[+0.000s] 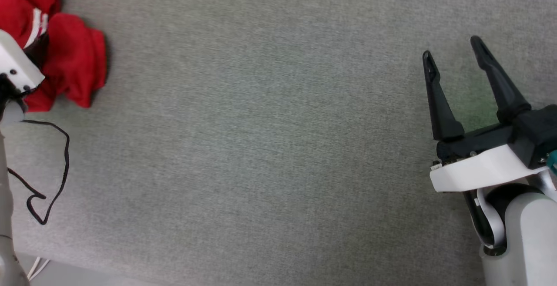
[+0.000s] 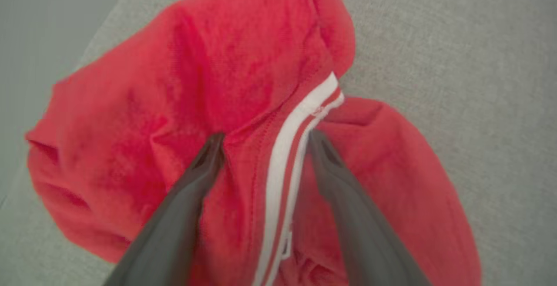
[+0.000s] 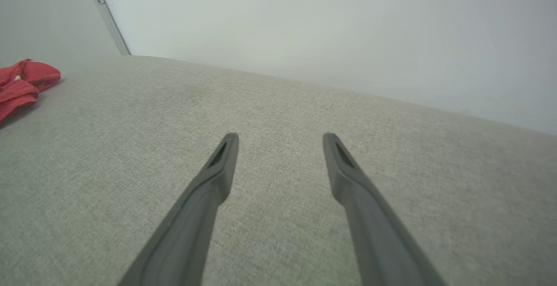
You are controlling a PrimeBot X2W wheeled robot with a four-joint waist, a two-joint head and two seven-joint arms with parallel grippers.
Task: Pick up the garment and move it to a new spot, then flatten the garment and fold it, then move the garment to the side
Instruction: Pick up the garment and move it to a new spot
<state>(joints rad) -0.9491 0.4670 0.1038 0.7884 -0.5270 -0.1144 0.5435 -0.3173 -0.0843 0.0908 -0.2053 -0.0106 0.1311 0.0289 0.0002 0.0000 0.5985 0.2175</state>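
The left gripper [image 2: 266,137] has its two long dark fingers spread wide. They straddle a raised ridge of the crumpled red jersey-style garment with red-and-white striped trim [image 2: 196,68], and the tips look to be at or just pressing into the cloth on either side of the white stripe. Nothing is clamped yet. The wide stance seems chosen so the jaws can close on a thick fold rather than a single thin layer, which would give a surer hold for lifting. In the head view, the left arm's white wrist housing [image 1: 13,66] sits over the bundle and hides part of it. The garment [image 1: 74,59] lies bunched at the far left of the grey woven fabric surface [image 1: 261,146], near its edge, so it has to be carried towards the bare middle before it can be flattened. The right gripper [image 1: 451,47] is also fully open and empty. It hangs over the cloth surface well apart from the garment, probably waiting to help spread it. A loose black cable [image 1: 65,155] loops beside the left arm.
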